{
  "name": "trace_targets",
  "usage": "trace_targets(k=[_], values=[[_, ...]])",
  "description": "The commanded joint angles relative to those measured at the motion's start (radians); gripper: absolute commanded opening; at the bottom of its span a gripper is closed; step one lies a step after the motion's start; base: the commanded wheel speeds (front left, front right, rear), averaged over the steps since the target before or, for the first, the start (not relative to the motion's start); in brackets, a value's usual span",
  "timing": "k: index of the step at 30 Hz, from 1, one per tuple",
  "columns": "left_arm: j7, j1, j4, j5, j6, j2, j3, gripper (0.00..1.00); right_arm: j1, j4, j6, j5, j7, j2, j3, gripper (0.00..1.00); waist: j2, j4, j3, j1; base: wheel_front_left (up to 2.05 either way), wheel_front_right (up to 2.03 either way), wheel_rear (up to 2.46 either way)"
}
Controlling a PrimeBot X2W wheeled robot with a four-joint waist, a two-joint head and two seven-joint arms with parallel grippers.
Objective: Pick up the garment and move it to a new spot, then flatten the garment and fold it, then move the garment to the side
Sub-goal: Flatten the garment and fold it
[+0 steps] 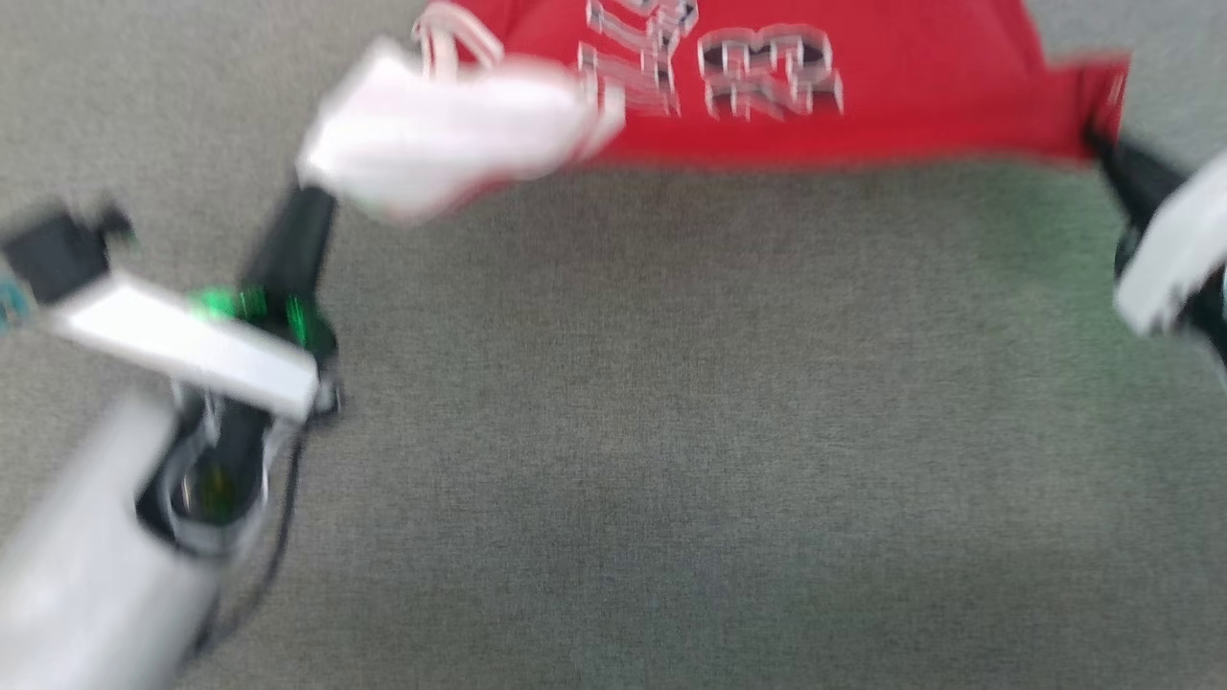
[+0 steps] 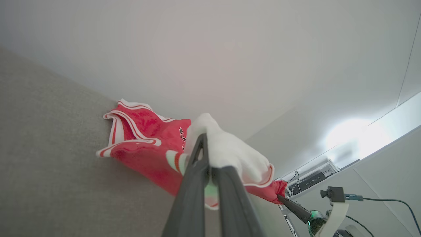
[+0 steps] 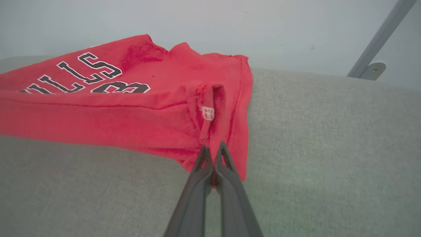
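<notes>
The garment [image 1: 863,115] is held stretched over the grey surface [image 1: 671,431] — its white sleeve is clamped in the closed left gripper [image 2: 206,161], its red hem in the closed right gripper [image 3: 213,154] — so flattening, folding and setting aside are judged outstanding.

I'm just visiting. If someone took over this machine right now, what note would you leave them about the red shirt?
Left gripper: jaws shut on the shirt's white sleeve.
Right gripper: jaws shut on a red corner.
Shirt: stretched between both, partly on the grey surface.
Done: shirt gripped.
To do: lay it flat, fold it, move it aside.
</notes>
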Motion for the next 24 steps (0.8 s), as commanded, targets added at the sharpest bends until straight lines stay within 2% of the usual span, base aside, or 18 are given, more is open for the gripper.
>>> trace_targets(k=[1, 7, 10, 12, 18, 24], values=[[-0.007, 0.044, -0.025, 0.017, 0.002, 0.005, 0.013, 0.00, 0.044, -0.027, -0.005, 0.013, 0.010, -0.015, -0.002, 0.00, 0.0000, -0.003, -0.030, 0.0000, 0.00, 0.00, 0.00], [-0.007, 0.321, -0.175, 0.053, 0.002, 0.021, 0.059, 0.00, 0.306, -0.211, -0.005, 0.064, 0.078, -0.086, -0.086, 0.00, 0.0000, 0.009, -0.101, 0.0000, 0.00, 0.00, 0.00], [-0.007, 0.438, -0.233, 0.078, 0.002, 0.031, 0.074, 0.00, 0.424, -0.306, -0.005, 0.066, 0.110, -0.101, -0.149, 0.00, 0.0000, 0.011, -0.122, 0.0000, 0.00, 0.00, 0.00], [-0.007, 0.558, -0.270, 0.094, 0.002, 0.028, 0.119, 0.00, 0.531, -0.391, -0.006, 0.058, 0.147, -0.103, -0.213, 0.00, 0.0000, 0.008, -0.135, 0.0000, 0.00, 0.00, 0.00], [-0.007, 0.726, -0.357, 0.156, 0.002, 0.025, 0.155, 0.00, 0.723, -0.542, -0.006, 0.028, 0.231, -0.061, -0.353, 0.00, 0.0000, 0.022, -0.147, 0.0000, 0.00, 0.00, 0.00], [0.011, 0.670, -0.378, 0.187, 0.002, 0.051, 0.112, 0.00, 0.790, -0.632, -0.005, 0.004, 0.299, 0.011, -0.440, 0.00, 0.0000, 0.030, -0.147, 0.0000, 0.00, 0.00, 0.00]])
